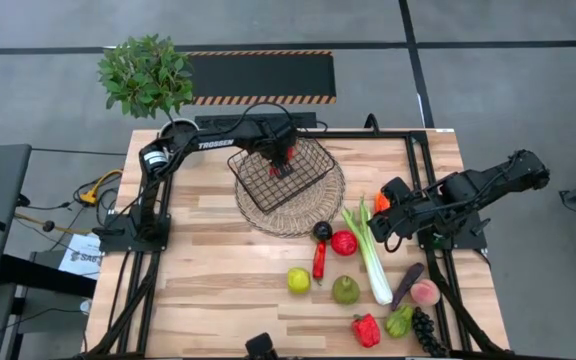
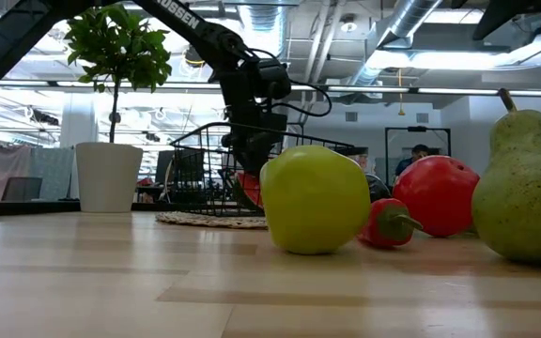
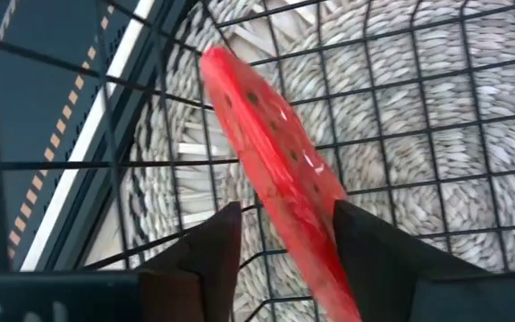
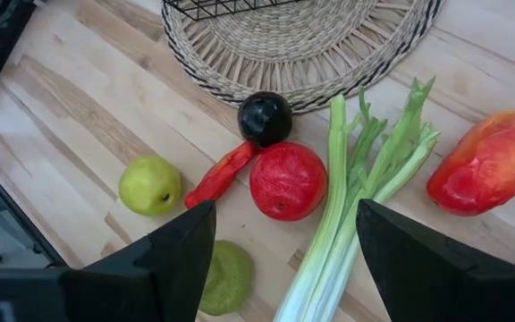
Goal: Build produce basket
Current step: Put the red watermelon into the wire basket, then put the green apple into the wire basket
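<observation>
One basket (image 1: 286, 172) sits on one wicker tray (image 1: 308, 213), upper centre. The left tool (image 1: 282, 165) reaches inside it, fingers parted around one red slice (image 3: 280, 183). The right tool (image 1: 382, 222) hovers open at right. Twelve produce pieces lie on the tabletop (image 1: 218, 270).

From the high view you look straight down on the whole table (image 1: 218, 290). The low view sits at tabletop level, close behind a green apple (image 2: 315, 199), facing the room. The left wrist view looks from close range into the basket (image 3: 401, 134). The right wrist view looks down on the woven tray (image 4: 302, 45), which all four views share.
</observation>
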`<state>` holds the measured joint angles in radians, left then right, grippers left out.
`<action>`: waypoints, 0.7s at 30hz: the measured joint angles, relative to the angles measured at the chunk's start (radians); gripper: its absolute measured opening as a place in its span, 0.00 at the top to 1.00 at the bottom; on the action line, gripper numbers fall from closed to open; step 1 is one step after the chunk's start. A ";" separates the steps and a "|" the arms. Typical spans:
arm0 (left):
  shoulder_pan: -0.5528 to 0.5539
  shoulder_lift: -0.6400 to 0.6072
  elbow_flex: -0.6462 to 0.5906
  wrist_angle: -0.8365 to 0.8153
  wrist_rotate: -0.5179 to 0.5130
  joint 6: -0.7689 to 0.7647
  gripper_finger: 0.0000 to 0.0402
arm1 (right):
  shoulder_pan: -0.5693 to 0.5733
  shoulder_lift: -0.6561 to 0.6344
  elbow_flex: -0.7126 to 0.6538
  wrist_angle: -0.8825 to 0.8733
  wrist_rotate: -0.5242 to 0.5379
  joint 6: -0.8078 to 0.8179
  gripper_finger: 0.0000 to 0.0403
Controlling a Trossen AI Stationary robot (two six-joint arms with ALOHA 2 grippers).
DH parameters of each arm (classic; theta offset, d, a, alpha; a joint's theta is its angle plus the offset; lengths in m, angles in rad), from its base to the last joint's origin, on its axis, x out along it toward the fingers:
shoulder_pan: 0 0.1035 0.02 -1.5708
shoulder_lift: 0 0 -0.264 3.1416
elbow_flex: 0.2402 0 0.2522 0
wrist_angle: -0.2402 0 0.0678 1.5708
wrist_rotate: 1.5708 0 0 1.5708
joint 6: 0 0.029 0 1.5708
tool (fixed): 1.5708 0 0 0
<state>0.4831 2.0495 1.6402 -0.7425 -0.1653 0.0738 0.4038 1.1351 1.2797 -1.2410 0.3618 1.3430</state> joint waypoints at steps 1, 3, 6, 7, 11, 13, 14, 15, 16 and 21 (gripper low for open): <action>0.000 0.000 0.000 0.000 -0.001 0.000 0.56 | 0.000 0.000 0.000 0.000 0.000 0.000 0.28; -0.002 0.000 0.007 -0.010 -0.001 0.000 0.54 | 0.000 0.000 0.000 0.000 0.000 0.000 0.28; -0.004 -0.001 0.051 -0.052 0.000 -0.004 0.52 | 0.000 0.000 0.000 0.000 -0.011 0.001 0.28; -0.006 -0.001 0.067 -0.059 0.000 -0.004 0.51 | 0.000 0.000 0.000 0.000 -0.018 0.001 0.28; -0.013 -0.001 0.170 -0.138 0.000 -0.003 0.50 | 0.000 0.000 0.000 0.000 -0.026 0.001 0.28; -0.020 -0.003 0.226 -0.171 -0.001 0.011 0.50 | 0.003 0.000 0.000 0.000 -0.027 0.001 0.28; -0.025 -0.003 0.257 -0.199 0.000 0.016 0.50 | 0.003 0.000 0.000 0.000 -0.027 0.000 0.28; -0.029 -0.003 0.288 -0.233 0.004 0.018 0.50 | 0.003 0.000 0.000 0.000 -0.028 -0.001 0.28; -0.033 -0.002 0.324 -0.268 0.018 0.019 0.50 | 0.004 0.000 0.000 0.000 -0.034 -0.003 0.28; -0.064 -0.002 0.507 -0.467 0.144 -0.016 0.50 | 0.025 0.000 0.000 0.000 -0.047 -0.005 0.28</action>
<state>0.4189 2.0472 2.1472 -1.2093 -0.0217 0.0577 0.4293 1.1347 1.2797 -1.2411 0.3153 1.3384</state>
